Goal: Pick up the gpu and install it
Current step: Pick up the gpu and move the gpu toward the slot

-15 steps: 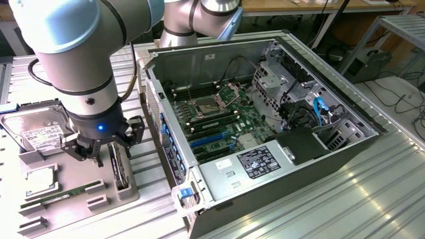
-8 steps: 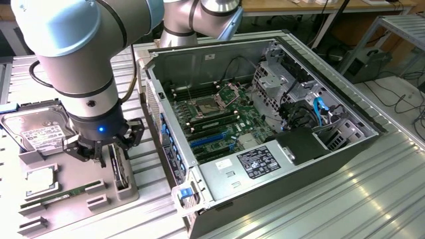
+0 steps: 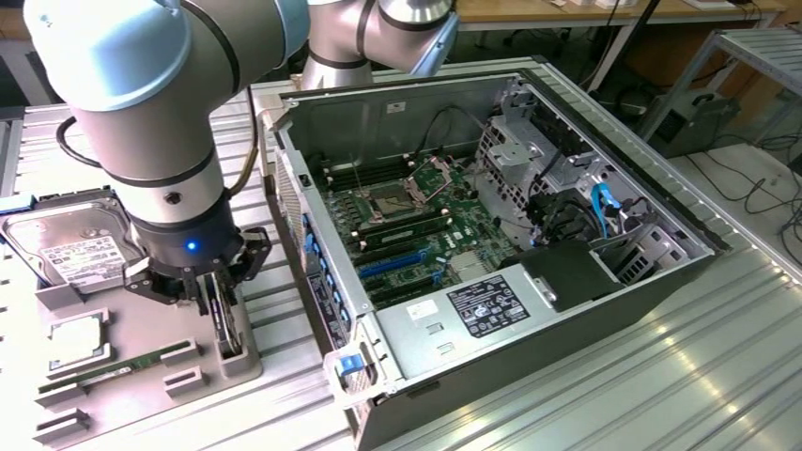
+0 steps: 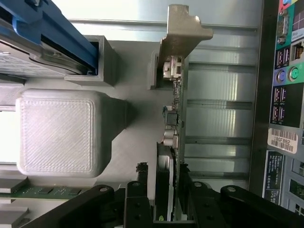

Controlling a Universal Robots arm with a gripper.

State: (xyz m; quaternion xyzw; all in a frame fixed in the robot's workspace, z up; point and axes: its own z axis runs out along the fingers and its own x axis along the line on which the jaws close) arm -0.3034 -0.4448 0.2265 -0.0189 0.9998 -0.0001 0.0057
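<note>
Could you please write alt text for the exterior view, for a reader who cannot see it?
A robot arm's end effector is down at the gpu, which stands on edge in a grey holder tray at the exterior view's left. Beside the tray lies an open computer case with its motherboard exposed.

- Exterior view: set high, angled down over the whole bench (image 3: 701, 357), mid-distance. The gripper (image 3: 210, 303) sits toward the exterior view's left, with the open computer case (image 3: 501, 235) beside it.
- Wrist view: mounted just behind the gripper, facing straight down past it, very close.
- Shared: the gpu (image 4: 173, 109) directly below the gripper, the grey tray (image 4: 137, 123) around it, and the computer case's rear panel alongside.
</note>
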